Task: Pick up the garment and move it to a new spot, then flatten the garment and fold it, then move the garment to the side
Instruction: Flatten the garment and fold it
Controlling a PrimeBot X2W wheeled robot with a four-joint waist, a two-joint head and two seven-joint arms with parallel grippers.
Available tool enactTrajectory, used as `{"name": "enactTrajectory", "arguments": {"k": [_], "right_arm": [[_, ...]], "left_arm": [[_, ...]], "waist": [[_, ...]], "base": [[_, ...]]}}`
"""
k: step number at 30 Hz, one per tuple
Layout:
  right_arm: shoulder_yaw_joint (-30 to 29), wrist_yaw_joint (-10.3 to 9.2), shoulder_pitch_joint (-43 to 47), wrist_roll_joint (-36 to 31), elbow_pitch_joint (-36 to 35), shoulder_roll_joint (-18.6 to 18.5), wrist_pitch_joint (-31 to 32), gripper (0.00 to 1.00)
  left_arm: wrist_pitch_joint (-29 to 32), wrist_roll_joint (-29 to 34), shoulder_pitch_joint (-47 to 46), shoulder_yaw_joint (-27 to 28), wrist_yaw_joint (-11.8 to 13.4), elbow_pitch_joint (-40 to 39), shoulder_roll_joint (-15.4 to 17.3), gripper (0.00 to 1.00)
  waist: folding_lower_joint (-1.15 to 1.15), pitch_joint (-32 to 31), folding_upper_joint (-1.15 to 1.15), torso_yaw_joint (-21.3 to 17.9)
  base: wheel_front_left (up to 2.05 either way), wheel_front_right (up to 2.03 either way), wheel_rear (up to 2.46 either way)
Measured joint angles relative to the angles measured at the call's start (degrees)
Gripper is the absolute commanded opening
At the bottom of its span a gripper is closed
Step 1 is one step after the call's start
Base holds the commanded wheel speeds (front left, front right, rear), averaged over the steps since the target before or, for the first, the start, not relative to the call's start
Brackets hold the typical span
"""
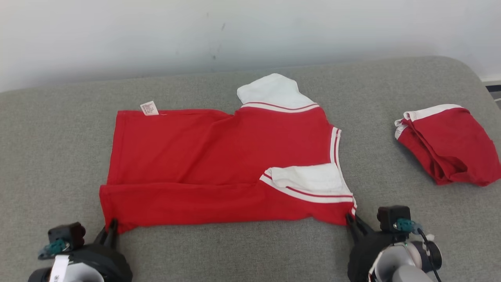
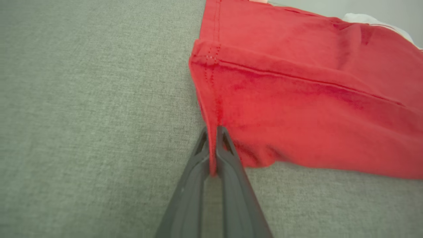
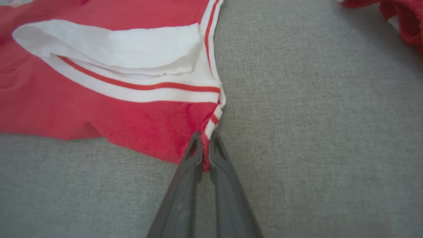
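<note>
A red garment (image 1: pixel 219 164) with white sleeves and white-striped trim lies spread on the grey cushion, its near long edge folded over toward the middle. My left gripper (image 1: pixel 111 227) is shut on the garment's near left corner (image 2: pixel 213 145), the red hem pinched between the dark fingers. My right gripper (image 1: pixel 351 220) is shut on the near right corner (image 3: pixel 206 145), next to the white-and-red striped trim. A white sleeve (image 3: pixel 119 49) lies folded on the red cloth just beyond that grip. A small white label (image 1: pixel 149 108) sticks out at the far left edge.
A second red piece with white trim (image 1: pixel 446 143) lies bunched at the right of the cushion, also seen as red cloth (image 3: pixel 403 23) in the right wrist view's top corner. A pale wall (image 1: pixel 235 31) runs behind the grey cushion (image 1: pixel 51 149), whose right end curves away.
</note>
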Motion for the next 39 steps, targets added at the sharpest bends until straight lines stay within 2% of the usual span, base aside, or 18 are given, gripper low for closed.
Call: {"name": "enactTrajectory", "arguments": {"k": [3,6,13,14,21,29,33,39], "right_arm": [[0.0,1.79,2.8,1.2,-2.2,-0.9,1.1,0.0],[-0.1,2.7,5.7,1.9,-4.9,-2.1,2.2,0.0],[-1.8,3.28,12.3,4.3,-13.0,-4.5,4.7,0.0],[-1.8,3.81,13.3,4.7,-14.4,-4.8,5.4,0.0],[-3.4,4.01,18.9,6.3,-24.1,-7.5,9.0,0.0],[-6.5,1.93,24.8,8.0,-35.2,-9.5,12.8,0.0],[-6.3,1.3,26.8,8.9,-37.3,-9.7,15.9,0.0],[-7.0,-1.7,27.8,8.7,-39.3,-10.2,19.9,0.0]], "left_arm": [[-0.5,-1.7,1.9,0.5,-0.1,-1.0,0.2,0.0],[-0.7,-2.4,4.3,0.5,-0.5,-2.7,0.8,0.0],[-1.0,-4.4,10.8,-0.2,-0.6,-8.2,2.2,0.0],[-1.0,-5.4,11.8,-0.6,-0.8,-9.3,2.4,0.0],[0.3,-8.2,17.4,-4.4,-1.0,-18.1,4.8,0.0],[1.9,-10.9,22.4,-4.4,-1.0,-27.5,7.9,0.0],[3.6,-12.3,25.1,-3.8,-1.0,-29.9,8.6,0.0],[6.9,-13.6,27.9,-3.8,-1.0,-34.1,9.1,0.0]], "waist": [[0.0,-0.6,0.0,-0.1],[0.0,-1.1,0.0,0.0],[0.0,-2.0,0.0,0.4],[-0.01,-1.9,0.0,0.4],[0.0,-1.6,0.0,0.8],[0.0,-1.2,0.0,0.9],[0.0,-0.9,0.0,0.8],[0.0,-0.2,0.0,0.7]], "base": [[0.0,0.0,0.0],[0.0,0.0,0.0],[0.0,0.0,0.0],[0.0,0.0,0.0],[0.0,0.0,0.0],[0.0,0.0,0.0],[0.0,0.0,0.0],[0.0,0.0,0.0]]}}
